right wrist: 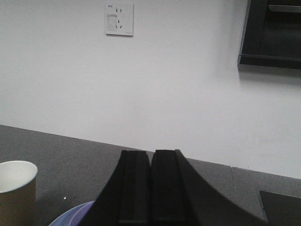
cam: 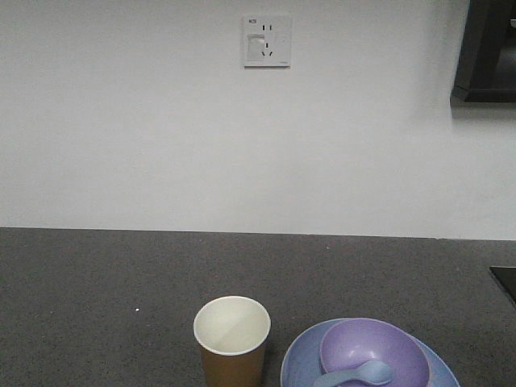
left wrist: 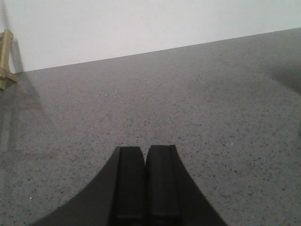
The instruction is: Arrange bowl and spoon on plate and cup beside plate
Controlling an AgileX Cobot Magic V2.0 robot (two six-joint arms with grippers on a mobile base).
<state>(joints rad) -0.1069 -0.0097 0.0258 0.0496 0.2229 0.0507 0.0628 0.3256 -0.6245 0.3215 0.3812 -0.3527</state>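
In the front view the lavender bowl (cam: 373, 353) sits on the pale blue plate (cam: 300, 360) at the bottom right, with the pale blue spoon (cam: 356, 375) lying in the bowl. The brown paper cup (cam: 232, 341) stands upright just left of the plate. My left gripper (left wrist: 145, 149) is shut with nothing in it, over bare grey countertop. My right gripper (right wrist: 151, 152) is shut and empty too; the right wrist view shows the cup (right wrist: 16, 193) at lower left and the plate's rim (right wrist: 70, 214) beside the fingers. Neither gripper shows in the front view.
A dark speckled countertop (cam: 121, 298) runs back to a white wall with a socket (cam: 267, 40). A dark cabinet (cam: 488, 48) hangs at the upper right. A wooden stand (left wrist: 6, 59) sits far left in the left wrist view. A dark panel (cam: 505, 282) lies at the counter's right edge.
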